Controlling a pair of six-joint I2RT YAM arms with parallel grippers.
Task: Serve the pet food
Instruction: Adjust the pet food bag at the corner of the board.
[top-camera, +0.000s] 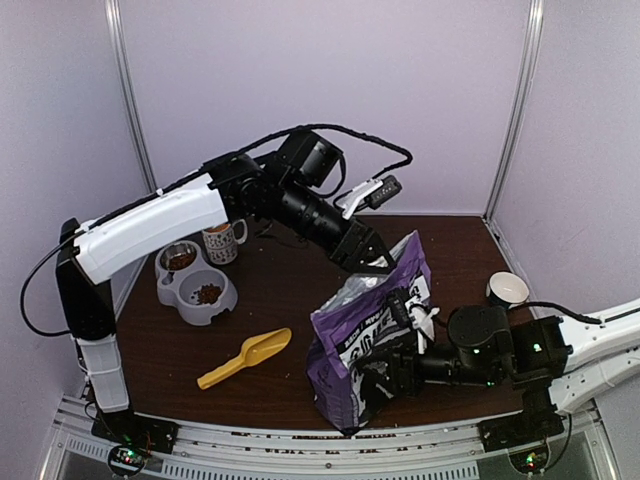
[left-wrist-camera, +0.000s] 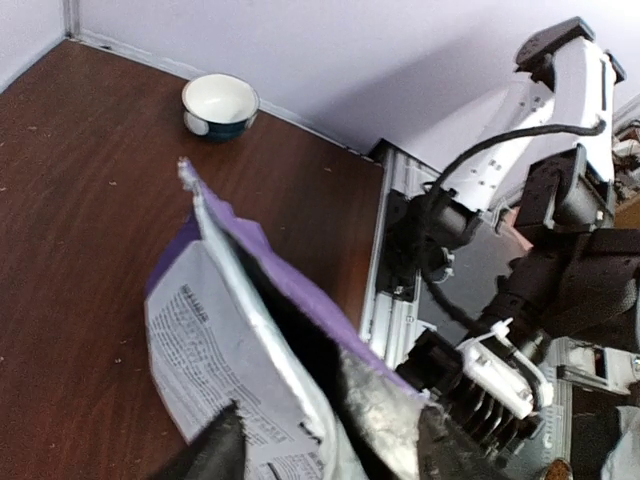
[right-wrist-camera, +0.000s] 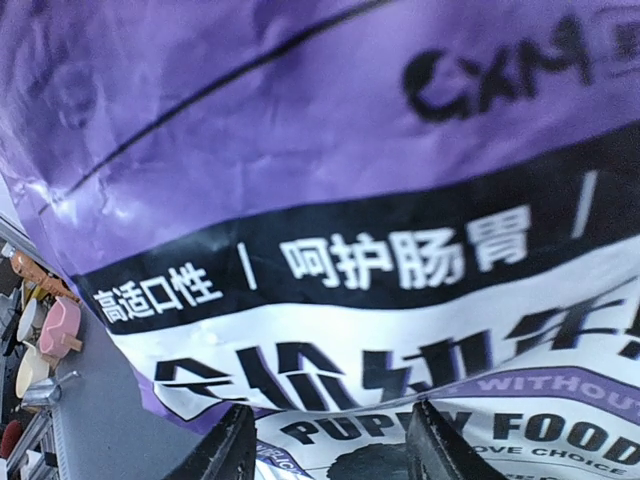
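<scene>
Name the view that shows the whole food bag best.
Top external: the food bag shows top to base. Left wrist gives only its torn top; right wrist only a close-up of its printed front.

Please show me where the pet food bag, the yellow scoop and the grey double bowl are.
pet food bag (top-camera: 345, 340): top external view, purple front face.
yellow scoop (top-camera: 265, 347): top external view, its cup.
grey double bowl (top-camera: 200, 314): top external view, near outer wall.

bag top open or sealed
Open. Left wrist view: the bag has a torn top edge and its walls stand apart, silver lining and a dark gap showing between them.
</scene>
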